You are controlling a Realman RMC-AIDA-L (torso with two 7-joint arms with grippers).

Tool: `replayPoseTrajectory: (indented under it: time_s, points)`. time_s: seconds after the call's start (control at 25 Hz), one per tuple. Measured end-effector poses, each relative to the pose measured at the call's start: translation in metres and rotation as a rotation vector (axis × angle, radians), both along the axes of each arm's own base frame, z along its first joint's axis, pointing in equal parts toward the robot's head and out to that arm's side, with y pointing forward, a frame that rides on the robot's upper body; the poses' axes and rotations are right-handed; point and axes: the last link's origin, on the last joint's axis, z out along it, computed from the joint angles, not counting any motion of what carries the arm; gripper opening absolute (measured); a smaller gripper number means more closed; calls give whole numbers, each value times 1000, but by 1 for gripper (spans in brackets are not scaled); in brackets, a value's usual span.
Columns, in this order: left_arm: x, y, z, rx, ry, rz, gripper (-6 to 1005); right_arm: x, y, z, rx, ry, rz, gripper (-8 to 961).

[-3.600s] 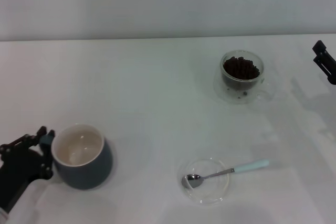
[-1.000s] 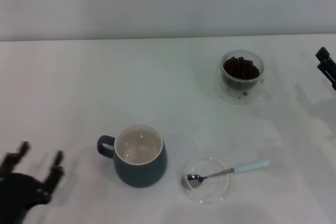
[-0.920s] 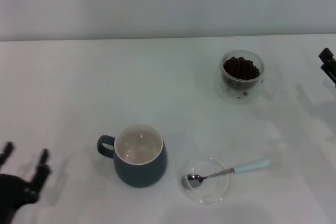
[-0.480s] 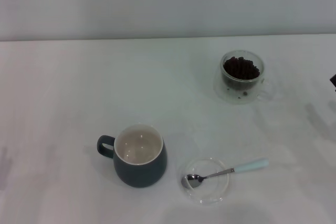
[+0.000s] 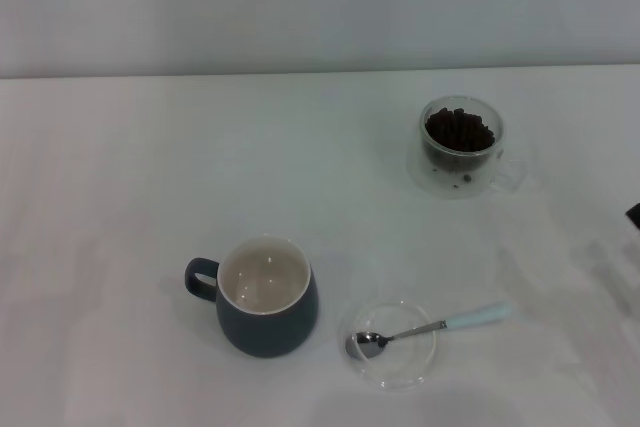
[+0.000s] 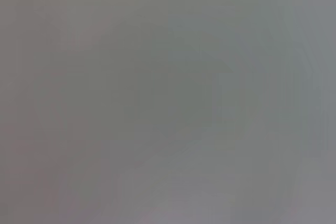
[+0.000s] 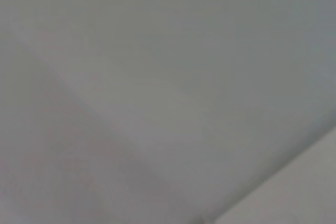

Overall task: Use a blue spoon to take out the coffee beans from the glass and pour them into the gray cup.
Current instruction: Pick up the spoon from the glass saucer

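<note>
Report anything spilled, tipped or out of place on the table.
Little stands out. The gray cup and the glass of coffee beans stand upright, a couple of dark bits lie loose by the glass, and the blue spoon rests across the clear dish.

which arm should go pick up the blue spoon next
Probably right. The blue spoon lies on the robot's right, handle pointing right, and only the right gripper shows, at that edge. The left is out of view.

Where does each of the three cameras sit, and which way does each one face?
Head view: on the robot's head, facing forward and down at the white table with the gray cup, blue spoon, small clear dish and the glass of coffee beans; only a dark sliver of the right gripper shows.
Left wrist view: on the left wrist; only blank gray, no body part.
Right wrist view: on the right wrist; pale plain surface, no fingers.
Shared: no thing can be matched.
</note>
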Motion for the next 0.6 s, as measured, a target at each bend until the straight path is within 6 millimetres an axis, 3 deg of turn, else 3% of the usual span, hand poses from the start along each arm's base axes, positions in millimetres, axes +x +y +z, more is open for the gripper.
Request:
replayPoseTrajectory:
  time_s: [0.12,0.4,0.6]
  points:
    - [-1,0,4,11,19,-3,807,0,-7,-9,-31,23,-22,870]
    - [-2,2,5,14,18,6,866,-11,-19,-30,-24,62,-61,870]
    - [2,7,4,16,4,-13,892,-30,-24,-48,-10,72,-55,870]
